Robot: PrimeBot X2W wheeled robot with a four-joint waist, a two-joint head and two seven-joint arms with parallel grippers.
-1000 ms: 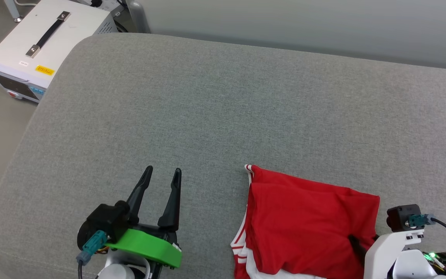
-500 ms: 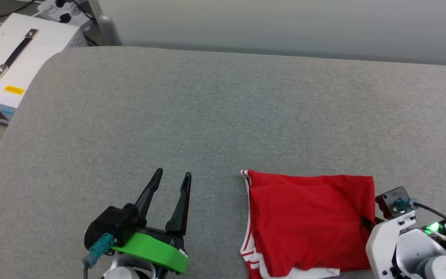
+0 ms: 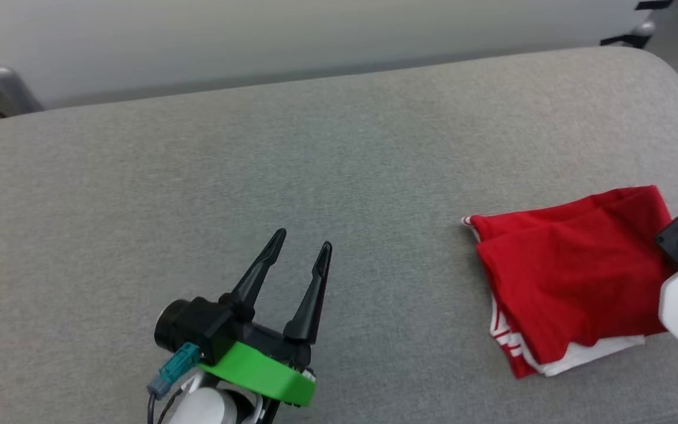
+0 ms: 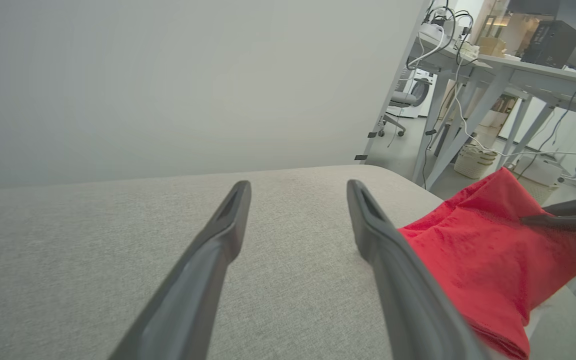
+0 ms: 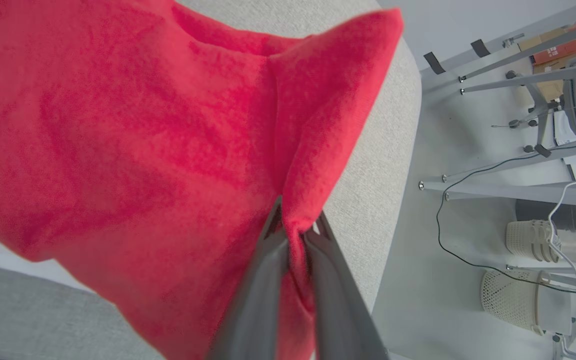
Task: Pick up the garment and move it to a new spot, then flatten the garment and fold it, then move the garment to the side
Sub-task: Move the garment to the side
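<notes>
Garment: folded, long axis roughly left-right, at the right end of the grey worktop, near its edge. Right tool clamps a fold on the garment's right side, with that corner lifted. Left tool is spread and empty, well apart to the left. Right arm is nearer, so the sideways move is likely its job.

Left hand high over the grey surface, fingers spread wide. Just right of it sits the red garment, bunched, far side lifted, the right hand pinched onto that fabric.
</notes>
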